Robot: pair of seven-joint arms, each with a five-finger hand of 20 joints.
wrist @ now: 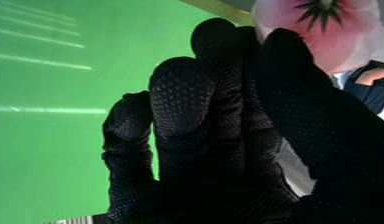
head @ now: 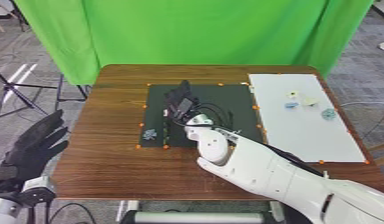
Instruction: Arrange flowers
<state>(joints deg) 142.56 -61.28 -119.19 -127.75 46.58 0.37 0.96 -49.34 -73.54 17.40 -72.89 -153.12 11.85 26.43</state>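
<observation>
Pink flower [wrist: 344, 45]: beside the thumb tip of your right robot hand [head: 181, 100]; petals cut off by the edge of your wrist view, their middle a dark green star.
Right robot hand: fingers partly curled and close together, thumb beside them and overlapping the petals; you cannot tell whether it grips the flower or merely sits in front of it.
Hand's place: over the dark mat [head: 237, 102], toward the mat's 11 o'clock.
Pale pink speck [head: 164, 113]: at the hand's 8 o'clock in your head view, too small to identify.
Left robot hand [head: 28, 145]: around 8 o'clock in your head view, fingers loosely extended, nothing visible in its hold.
White board [head: 304, 140]: on the table [head: 117, 165], between 2 and 3 o'clock, bearing a blue piece [head: 291, 105], a teal piece [head: 329, 114] and pale yellow pieces [head: 310, 102], their shapes hard to make out.
Mat pattern: light marks [head: 150, 134] near its 8 o'clock, unclear.
</observation>
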